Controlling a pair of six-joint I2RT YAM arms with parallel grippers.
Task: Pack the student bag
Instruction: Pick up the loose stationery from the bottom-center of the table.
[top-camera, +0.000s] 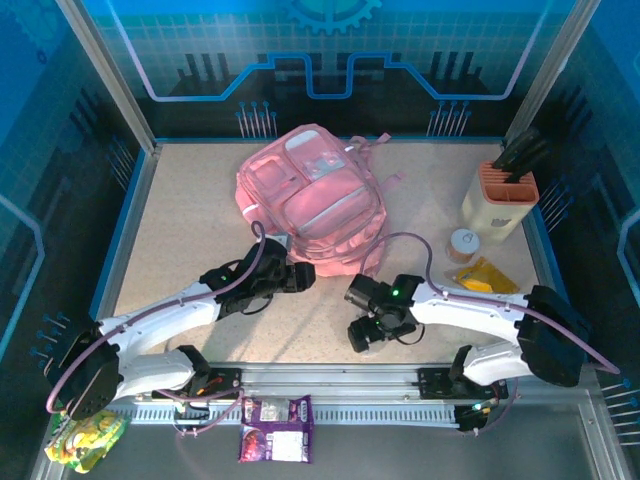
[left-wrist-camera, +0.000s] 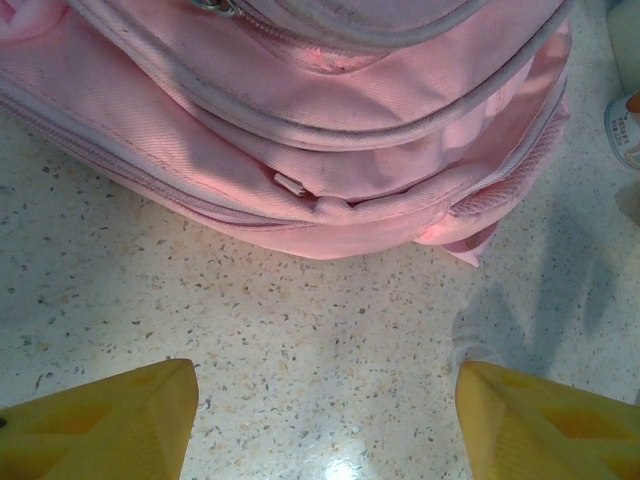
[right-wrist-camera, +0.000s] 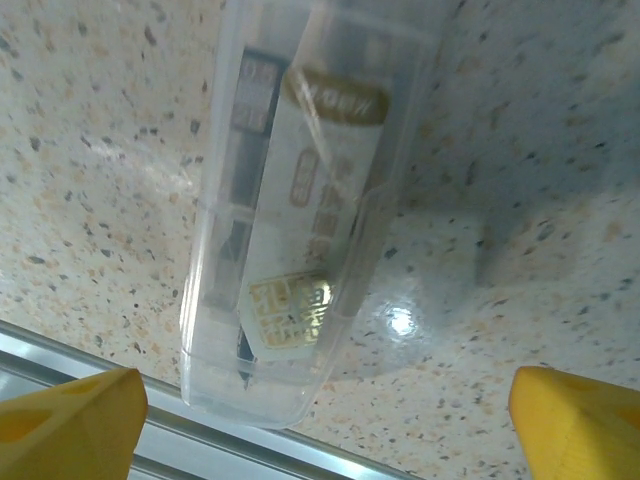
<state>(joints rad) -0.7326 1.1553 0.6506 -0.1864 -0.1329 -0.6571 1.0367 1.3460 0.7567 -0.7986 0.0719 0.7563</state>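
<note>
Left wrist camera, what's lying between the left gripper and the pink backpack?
Nothing sits there. In the left wrist view, a bare stretch of speckled tabletop lies between the open left gripper and the near edge of the student bag.

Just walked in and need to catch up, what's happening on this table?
Two robot arms are packing a pink student bag lying on the table. The left pincer is open and empty at the bag's near edge. The right pincer is open over a clear plastic case lying by the table's near edge, not gripping it.
</note>
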